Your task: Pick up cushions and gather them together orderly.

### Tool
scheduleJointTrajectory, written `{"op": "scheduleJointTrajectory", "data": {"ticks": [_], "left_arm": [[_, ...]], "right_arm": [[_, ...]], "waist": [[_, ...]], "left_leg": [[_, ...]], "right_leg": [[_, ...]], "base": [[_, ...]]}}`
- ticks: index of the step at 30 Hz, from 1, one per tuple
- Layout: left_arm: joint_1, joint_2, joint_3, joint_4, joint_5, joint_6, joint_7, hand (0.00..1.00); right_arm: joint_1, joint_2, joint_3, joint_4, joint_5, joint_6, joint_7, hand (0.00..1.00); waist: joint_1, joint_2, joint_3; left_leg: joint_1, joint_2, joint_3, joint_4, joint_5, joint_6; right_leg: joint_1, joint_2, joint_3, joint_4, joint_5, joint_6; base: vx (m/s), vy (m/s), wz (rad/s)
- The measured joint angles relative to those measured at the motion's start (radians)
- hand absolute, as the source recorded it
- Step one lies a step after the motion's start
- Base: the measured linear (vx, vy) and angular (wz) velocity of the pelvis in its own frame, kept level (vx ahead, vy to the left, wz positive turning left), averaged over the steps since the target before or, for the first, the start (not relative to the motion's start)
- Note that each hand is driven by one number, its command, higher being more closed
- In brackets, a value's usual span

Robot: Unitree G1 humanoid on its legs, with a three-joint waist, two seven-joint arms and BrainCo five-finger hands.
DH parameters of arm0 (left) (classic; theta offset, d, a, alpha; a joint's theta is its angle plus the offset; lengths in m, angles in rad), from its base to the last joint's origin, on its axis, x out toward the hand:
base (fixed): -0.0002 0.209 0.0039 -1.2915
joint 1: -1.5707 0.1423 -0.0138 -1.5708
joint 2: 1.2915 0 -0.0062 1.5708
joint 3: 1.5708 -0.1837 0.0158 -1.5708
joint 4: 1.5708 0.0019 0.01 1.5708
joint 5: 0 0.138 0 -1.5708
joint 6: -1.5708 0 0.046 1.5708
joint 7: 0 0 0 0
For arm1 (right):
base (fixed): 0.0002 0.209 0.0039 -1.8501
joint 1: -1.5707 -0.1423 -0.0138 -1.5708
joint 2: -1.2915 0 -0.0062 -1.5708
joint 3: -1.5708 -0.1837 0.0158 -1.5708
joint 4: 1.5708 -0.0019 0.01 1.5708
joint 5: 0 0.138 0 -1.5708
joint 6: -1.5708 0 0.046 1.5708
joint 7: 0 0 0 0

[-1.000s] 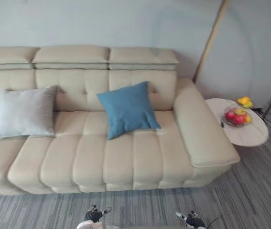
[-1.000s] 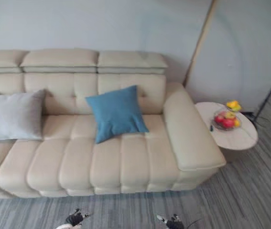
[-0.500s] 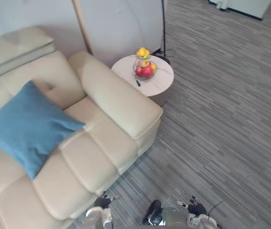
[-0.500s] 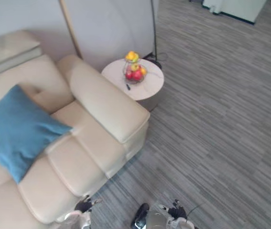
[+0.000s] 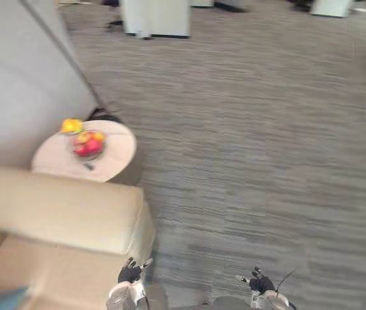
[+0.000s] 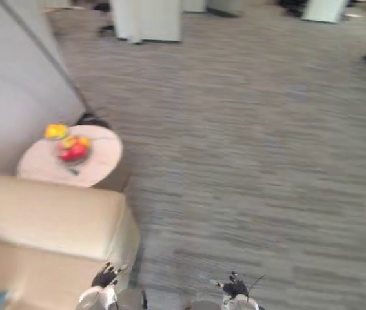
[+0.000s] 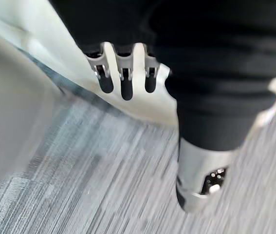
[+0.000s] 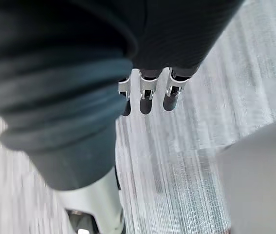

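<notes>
A corner of the blue cushion (image 5: pixel 2 300) peeks in at the lower left, lying on the beige sofa (image 5: pixel 53 213), whose armrest fills the left side. My left hand (image 5: pixel 130 274) hangs low by the sofa's front corner with relaxed fingers (image 7: pixel 121 80) and holds nothing. Over the carpet to the right hangs my right hand (image 5: pixel 260 283), its fingers (image 8: pixel 146 95) also loose and empty. Both hands are well apart from the cushion.
A round side table (image 5: pixel 60 169) stands past the armrest with a bowl of red fruit (image 5: pixel 88 143) and a yellow fruit (image 5: pixel 71 124). A pale wall panel (image 5: pixel 15 84) rises at left. White furniture (image 5: pixel 155 16) stands far across the grey carpet (image 5: pixel 266 142).
The camera has swung to the right: the sofa's seat, the grey cushion and most of the blue cushion have slid out on the left. Both hands stay hanging low.
</notes>
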Motion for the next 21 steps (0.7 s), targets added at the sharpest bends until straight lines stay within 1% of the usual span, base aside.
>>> {"op": "scheduleJointTrajectory", "data": {"ticks": [1, 2, 3, 4, 5, 6, 7, 8, 9, 10, 11, 12, 13, 14, 15, 16, 17, 18, 19, 20, 21], "left_arm": [[-0.001, 0.001, 0.000, 0.000, 0.000, 0.000, 0.001, 0.00], [0.000, 0.001, -0.001, -0.001, 0.000, 0.000, 0.002, 0.00], [0.001, 0.001, -0.004, 0.001, 0.000, 0.002, 0.003, 0.00], [0.002, 0.005, -0.032, 0.003, 0.000, 0.003, 0.008, 0.00], [0.002, 0.010, -0.053, 0.007, 0.000, 0.002, 0.009, 0.00], [-0.009, 0.018, -0.091, 0.030, -0.001, 0.004, 0.020, 0.00], [-0.009, 0.019, -0.098, 0.038, -0.001, 0.004, 0.021, 0.00], [-0.017, 0.023, -0.109, 0.049, -0.001, 0.005, 0.023, 0.00], [-0.019, 0.026, -0.130, 0.071, -0.001, 0.006, 0.023, 0.00], [-0.024, 0.020, -0.144, 0.082, -0.001, 0.008, 0.021, 0.00], [-0.027, 0.015, -0.163, 0.086, -0.001, 0.009, 0.022, 0.00], [-0.029, 0.017, -0.165, 0.088, -0.001, 0.010, 0.022, 0.00], [-0.030, 0.018, -0.159, 0.085, -0.001, 0.009, 0.023, 0.00], [-0.029, 0.018, -0.144, 0.077, -0.001, 0.008, 0.023, 0.00], [-0.028, 0.017, -0.116, 0.069, -0.003, 0.007, 0.022, 0.00], [-0.025, 0.014, -0.112, 0.058, -0.003, 0.005, 0.023, 0.00], [-0.024, 0.014, -0.113, 0.048, -0.003, 0.004, 0.023, 0.00], [-0.016, 0.017, -0.118, 0.036, -0.003, 0.003, 0.023, 0.00], [-0.016, 0.017, -0.118, 0.034, -0.003, 0.003, 0.023, 0.00], [-0.015, 0.016, -0.118, 0.024, -0.002, 0.002, 0.023, 0.00], [-0.011, 0.017, -0.115, 0.016, -0.002, 0.003, 0.024, 0.00]], "right_arm": [[-0.001, 0.000, 0.000, 0.000, 0.000, 0.000, 0.001, 0.00], [0.001, 0.001, -0.001, 0.000, 0.000, 0.000, 0.003, 0.00], [-0.003, 0.001, -0.003, -0.001, 0.000, -0.001, 0.007, 0.00], [-0.008, 0.001, -0.011, -0.002, 0.000, -0.004, 0.009, 0.00], [-0.011, 0.001, -0.014, 0.000, 0.000, -0.004, 0.011, 0.00], [-0.022, 0.001, -0.033, 0.008, 0.000, -0.003, 0.010, 0.00], [-0.025, 0.000, -0.039, 0.012, 0.000, -0.003, 0.010, 0.00], [-0.042, -0.005, -0.043, 0.026, 0.000, -0.003, 0.009, 0.00], [-0.049, -0.021, -0.044, 0.042, 0.000, -0.004, 0.009, 0.00], [-0.056, -0.032, -0.053, 0.053, 0.000, -0.004, 0.008, 0.00], [-0.059, -0.050, -0.070, 0.088, 0.000, 0.002, 0.007, 0.00], [-0.059, -0.056, -0.081, 0.110, 0.001, 0.005, 0.006, 0.00], [-0.056, -0.057, -0.099, 0.120, 0.012, 0.005, 0.005, 0.00], [-0.041, -0.055, -0.100, 0.116, 0.015, 0.004, 0.006, 0.00], [-0.041, -0.055, -0.095, 0.113, 0.023, 0.002, 0.006, 0.00], [-0.049, -0.056, -0.096, 0.102, 0.039, 0.002, 0.005, 0.00], [-0.048, -0.054, -0.099, 0.089, 0.044, 0.002, 0.005, 0.00], [-0.053, -0.048, -0.112, 0.089, 0.049, 0.002, 0.004, 0.00], [-0.054, -0.045, -0.121, 0.090, 0.049, 0.003, 0.004, 0.00], [-0.052, -0.041, -0.127, 0.088, 0.050, 0.004, -0.002, 0.00], [-0.042, -0.039, -0.128, 0.078, 0.051, 0.005, -0.007, 0.00]], "waist": [[0.002, -0.001, -0.001], [0.008, 0.000, 0.000], [0.004, 0.002, 0.001], [0.004, 0.006, 0.002], [0.002, 0.006, 0.002], [-0.003, 0.019, 0.002], [-0.002, 0.024, 0.002], [-0.002, 0.025, 0.004], [-0.004, 0.049, 0.005], [-0.010, 0.066, 0.009], [-0.012, 0.080, 0.012], [-0.013, 0.085, 0.016], [-0.015, 0.079, 0.022], [-0.019, 0.083, 0.028], [-0.016, 0.083, 0.040], [-0.005, 0.093, 0.046], [0.000, 0.095, 0.048], [0.001, 0.095, 0.055], [0.004, 0.092, 0.064], [0.006, 0.091, 0.073], [0.008, 0.091, 0.077]], "left_leg": [[0.018, 0.000, 0.028, -0.014, 0.001, 0.002], [0.059, 0.002, 0.085, -0.046, 0.002, 0.004], [0.081, 0.005, 0.119, -0.061, 0.003, 0.005], [0.115, 0.011, 0.177, -0.083, 0.003, 0.004], [0.127, 0.015, 0.205, -0.092, 0.003, 0.004], [0.155, 0.033, 0.271, -0.118, 0.004, 0.001], [0.162, 0.040, 0.288, -0.125, 0.008, -0.005], [0.182, 0.051, 0.320, -0.141, 0.017, -0.020], [0.193, 0.059, 0.337, -0.158, 0.025, -0.033], [0.203, 0.070, 0.344, -0.159, 0.026, -0.034], [0.207, 0.090, 0.345, -0.125, 0.027, -0.037], [0.193, 0.115, 0.334, -0.046, 0.027, -0.037], [0.158, 0.154, 0.313, 0.100, 0.027, -0.037], [0.101, 0.203, 0.270, 0.286, 0.053, -0.012], [0.035, 0.237, 0.220, 0.461, 0.078, 0.055], [-0.021, 0.227, 0.157, 0.579, 0.038, 0.068], [-0.073, 0.178, 0.109, 0.617, -0.012, 0.053], [-0.129, 0.117, 0.081, 0.574, -0.054, 0.052], [-0.153, 0.077, 0.062, 0.504, -0.063, 0.058], [-0.175, 0.034, 0.049, 0.385, -0.061, 0.059], [-0.202, -0.010, 0.022, 0.239, -0.049, 0.055]], "right_leg": [[-0.008, -0.017, -0.029, 0.006, 0.003, 0.011], [-0.025, -0.052, -0.102, 0.033, 0.007, 0.031], [-0.031, -0.081, -0.178, 0.048, 0.003, 0.042], [-0.037, -0.147, -0.354, 0.067, -0.006, 0.041], [-0.036, -0.184, -0.458, 0.067, -0.013, 0.027], [-0.030, -0.249, -0.641, 0.071, -0.004, -0.024], [-0.029, -0.252, -0.667, 0.068, 0.005, -0.020], [-0.035, -0.235, -0.674, 0.060, 0.018, -0.034], [-0.037, -0.204, -0.657, 0.042, 0.025, -0.045], [-0.034, -0.176, -0.631, 0.023, 0.030, -0.054], [-0.025, -0.145, -0.603, -0.007, 0.034, -0.062], [0.003, -0.123, -0.587, -0.038, 0.038, -0.068], [0.039, -0.098, -0.568, -0.079, 0.043, -0.075], [0.077, -0.064, -0.545, -0.116, 0.045, -0.081], [0.111, -0.035, -0.505, -0.140, 0.041, -0.089], [0.131, -0.019, -0.457, -0.147, 0.025, -0.112], [0.138, -0.010, -0.407, -0.151, 0.012, -0.128], [0.149, -0.004, -0.357, -0.163, 0.011, -0.131], [0.161, -0.006, -0.330, -0.169, 0.011, -0.132], [0.174, -0.005, -0.291, -0.177, 0.007, -0.131], [0.189, -0.003, -0.247, -0.187, -0.003, -0.122]], "base": [[0.21, 0.160, -1.18], [0.11, 0.071, -1.04], [0.11, 0.047, -1.31], [0.07, 0.008, -1.00], [0.14, -0.049, -1.29], [0.14, -0.077, -0.96], [0.18, -0.149, -1.22], [0.15, -0.168, -1.02], [0.15, -0.171, -1.05], [0.17, -0.174, -0.92], [0.16, -0.151, -0.76], [0.19, -0.217, -0.78], [0.13, -0.188, -0.69], [0.12, -0.256, -0.80], [0.08, -0.166, -1.00], [0.11, -0.107, -1.19], [0.15, 0.005, -1.41], [0.17, 0.018, -1.35], [0.20, 0.036, -1.36], [0.22, 0.071, -1.32], [0.24, 0.092, -1.25]]}}
